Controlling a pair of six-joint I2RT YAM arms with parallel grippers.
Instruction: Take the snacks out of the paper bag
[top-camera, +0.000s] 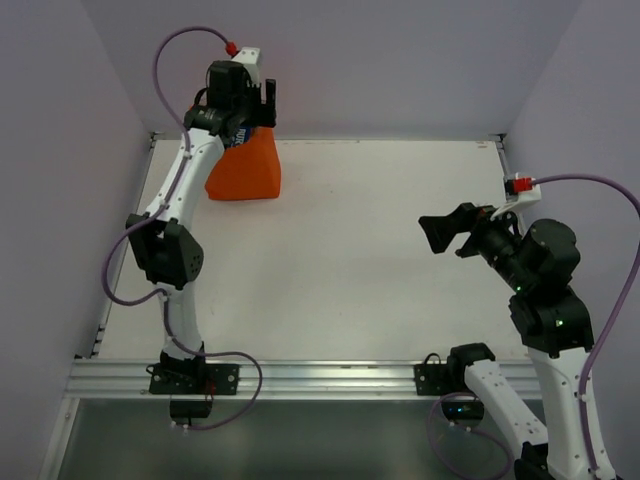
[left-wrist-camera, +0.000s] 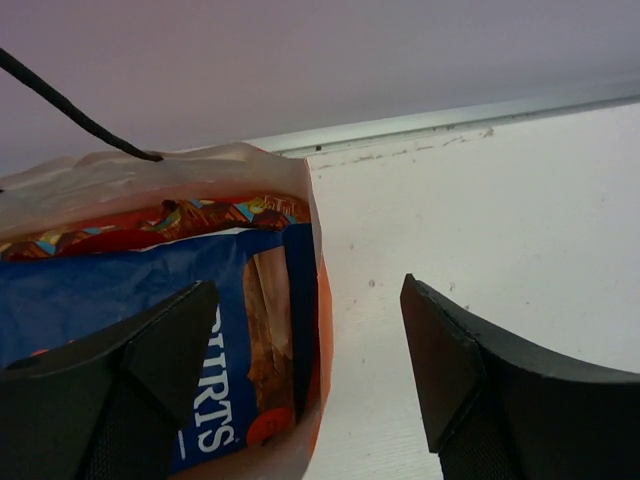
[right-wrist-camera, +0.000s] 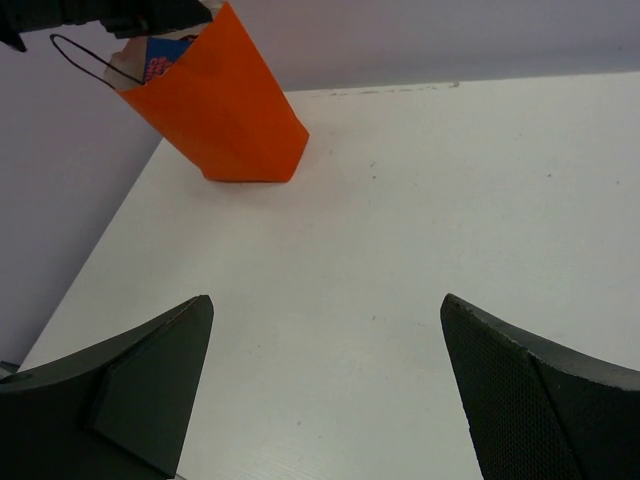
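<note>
The orange paper bag (top-camera: 245, 172) stands at the far left of the table, leaning, with its mouth up by my left gripper (top-camera: 250, 112). In the left wrist view the left gripper (left-wrist-camera: 310, 295) is open and straddles the bag's right wall (left-wrist-camera: 322, 330). One finger (left-wrist-camera: 150, 360) is inside, over a blue snack packet (left-wrist-camera: 100, 290); the other (left-wrist-camera: 460, 360) is outside, above the table. A red packet (left-wrist-camera: 150, 225) shows behind the blue one. My right gripper (right-wrist-camera: 325, 305) hangs open and empty over the table, far from the bag (right-wrist-camera: 235, 120).
A black cord handle (left-wrist-camera: 70, 110) loops up from the bag's pale rim. The back wall (top-camera: 400, 60) rises right behind the bag, and a side wall (top-camera: 60, 150) stands to its left. A metal rail (top-camera: 320, 378) runs along the near edge.
</note>
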